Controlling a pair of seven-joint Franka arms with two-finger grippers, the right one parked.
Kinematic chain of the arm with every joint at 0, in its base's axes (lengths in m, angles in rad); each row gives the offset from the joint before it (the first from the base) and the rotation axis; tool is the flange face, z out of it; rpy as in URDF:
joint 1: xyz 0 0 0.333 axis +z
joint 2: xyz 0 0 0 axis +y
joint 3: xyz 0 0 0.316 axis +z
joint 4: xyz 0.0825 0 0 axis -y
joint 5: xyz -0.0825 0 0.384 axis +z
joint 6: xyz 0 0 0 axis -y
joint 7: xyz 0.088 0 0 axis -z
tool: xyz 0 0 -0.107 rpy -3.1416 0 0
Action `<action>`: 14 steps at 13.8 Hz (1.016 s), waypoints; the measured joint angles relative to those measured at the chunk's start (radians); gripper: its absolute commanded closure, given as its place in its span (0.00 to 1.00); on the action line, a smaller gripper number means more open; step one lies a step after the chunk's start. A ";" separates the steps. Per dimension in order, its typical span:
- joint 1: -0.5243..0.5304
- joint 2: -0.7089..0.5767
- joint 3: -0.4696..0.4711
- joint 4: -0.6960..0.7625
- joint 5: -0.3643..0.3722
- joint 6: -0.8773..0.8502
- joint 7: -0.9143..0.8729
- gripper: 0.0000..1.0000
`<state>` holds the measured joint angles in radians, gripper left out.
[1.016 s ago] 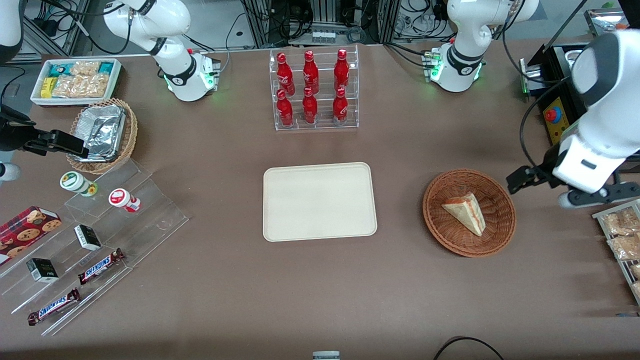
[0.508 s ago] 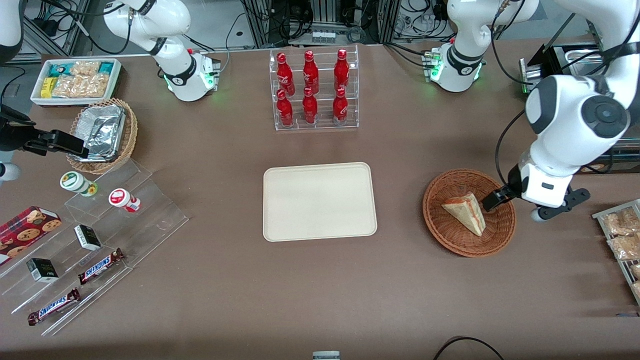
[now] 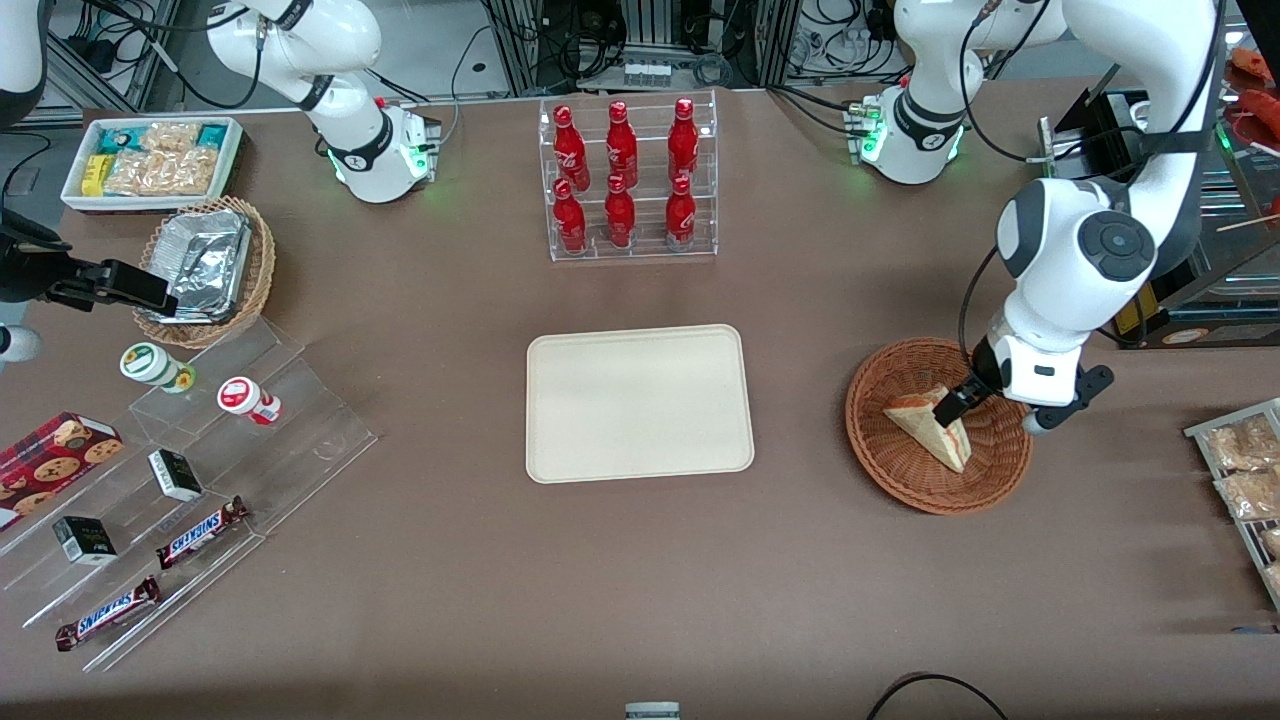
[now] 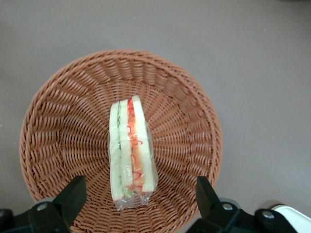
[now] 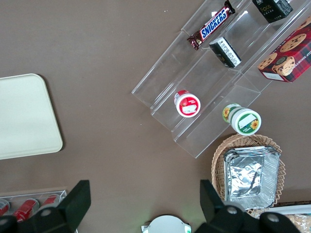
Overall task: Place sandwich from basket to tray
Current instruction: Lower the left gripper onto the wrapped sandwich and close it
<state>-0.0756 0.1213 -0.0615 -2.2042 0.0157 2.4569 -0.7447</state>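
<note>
One sandwich (image 4: 131, 149) lies in basket (image 4: 58, 111), directly under the gripper (image 4: 138, 201), well below its spread fingers (image 4: 73, 194); tray (image 3: 640, 403) sits well apart, bare.

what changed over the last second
The left arm came down, lowering its gripper toward the basket, open and still above the sandwich without gripping it. Sandwich, basket and tray stayed put.
</note>
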 measured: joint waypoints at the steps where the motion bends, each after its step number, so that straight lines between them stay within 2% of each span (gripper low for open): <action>1: 0.000 0.007 0.000 -0.004 0.000 0.003 -0.005 0.00; 14: -0.012 0.132 -0.001 -0.038 0.000 0.106 -0.038 0.01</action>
<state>-0.0874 0.2533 -0.0622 -2.2418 0.0157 2.5627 -0.7824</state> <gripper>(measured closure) 0.000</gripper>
